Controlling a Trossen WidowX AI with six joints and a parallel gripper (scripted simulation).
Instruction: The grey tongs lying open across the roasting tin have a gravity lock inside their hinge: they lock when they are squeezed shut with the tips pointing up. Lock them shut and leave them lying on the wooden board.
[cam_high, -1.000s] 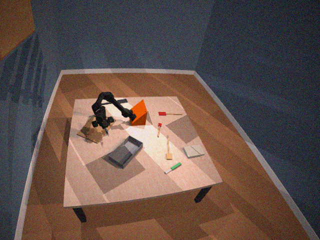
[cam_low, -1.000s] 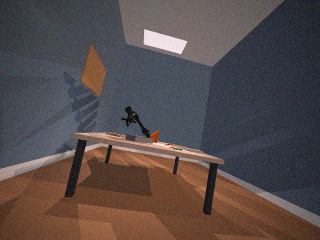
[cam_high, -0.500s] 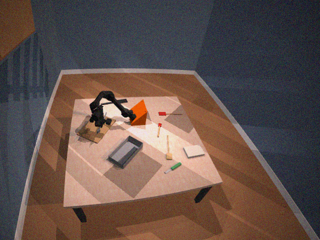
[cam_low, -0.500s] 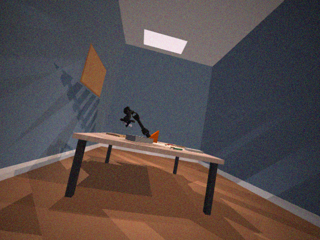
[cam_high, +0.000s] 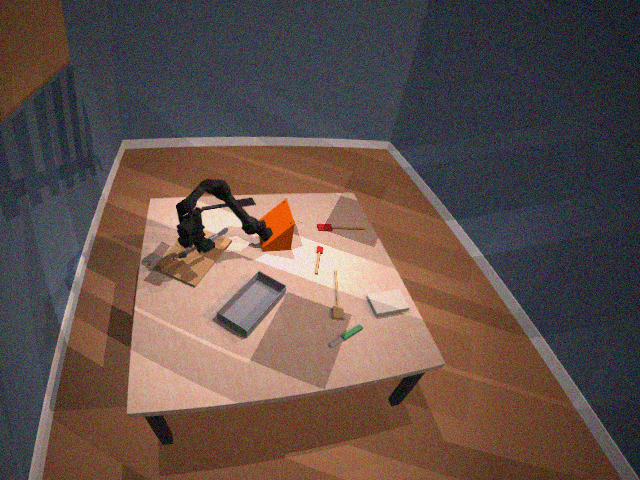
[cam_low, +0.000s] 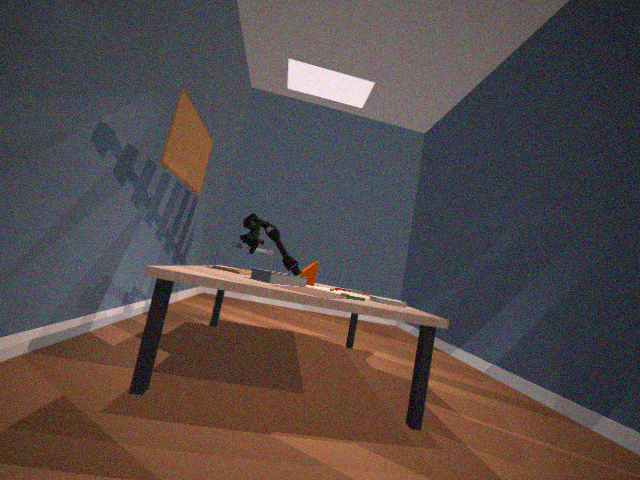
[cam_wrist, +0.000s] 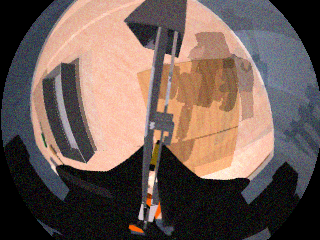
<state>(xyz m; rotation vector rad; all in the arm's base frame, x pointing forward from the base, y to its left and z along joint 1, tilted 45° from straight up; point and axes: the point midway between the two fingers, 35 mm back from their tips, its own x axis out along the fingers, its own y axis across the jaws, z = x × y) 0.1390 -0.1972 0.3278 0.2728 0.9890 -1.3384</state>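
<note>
The grey tongs (cam_high: 219, 234) (cam_low: 265, 251) (cam_wrist: 154, 90) are held in the air above the wooden board (cam_high: 195, 279) (cam_wrist: 202, 152), lying roughly level in the exterior view. Their two long arms run close together and nearly parallel in the wrist view, with a broad grey block at the top end. My gripper (cam_high: 200, 245) (cam_low: 252, 250) (cam_wrist: 154, 143) points down and is shut on the tongs partway along their length. Whether the hinge lock is engaged cannot be seen. The roasting tin (cam_high: 231, 327) (cam_low: 261, 275) (cam_wrist: 85, 117) stands on the table with no tongs in it.
An orange wedge-shaped block (cam_high: 279, 224) (cam_low: 310, 272) stands by the arm's base. A black-headed tool (cam_high: 247, 202) lies behind the arm. Red-headed tools (cam_high: 324, 227) (cam_high: 319, 250), a wooden spatula (cam_high: 337, 312), a green-handled tool (cam_high: 353, 331) and a pale slab (cam_high: 387, 303) lie to the right.
</note>
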